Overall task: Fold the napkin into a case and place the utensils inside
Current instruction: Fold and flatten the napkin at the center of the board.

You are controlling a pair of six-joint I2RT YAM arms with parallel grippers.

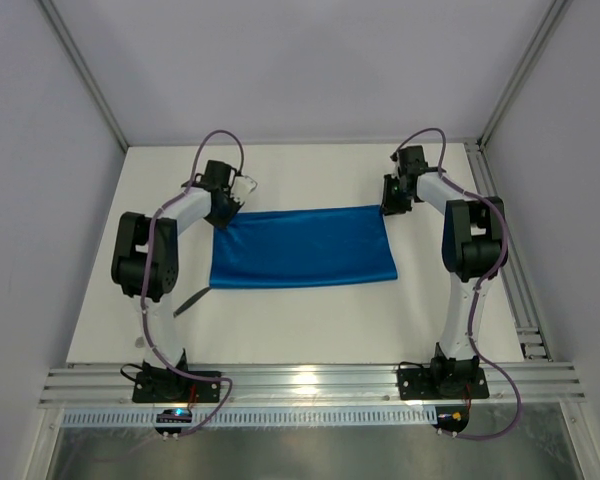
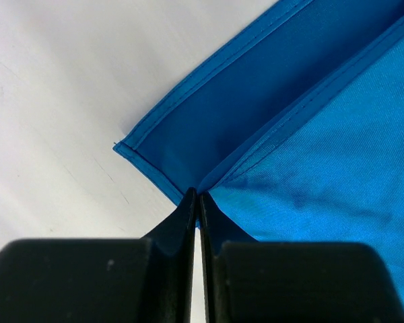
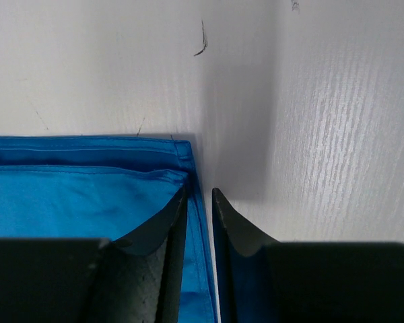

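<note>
The bright blue napkin (image 1: 300,248) lies folded double as a wide rectangle in the middle of the table. My left gripper (image 1: 225,212) is at its far left corner; in the left wrist view the gripper (image 2: 197,195) is shut on the upper layer's corner of the napkin (image 2: 310,134). My right gripper (image 1: 390,208) is at the far right corner; in the right wrist view the gripper (image 3: 200,192) stands slightly open astride the napkin's (image 3: 74,195) right hem. A slim dark grey knife-like piece (image 1: 190,300) lies by the left arm. The fork is out of view.
The white table (image 1: 300,330) is bounded by grey walls. An aluminium rail (image 1: 310,385) runs along the near edge and another (image 1: 515,280) along the right side. The left arm's elbow (image 1: 145,255) hangs over the table's left part.
</note>
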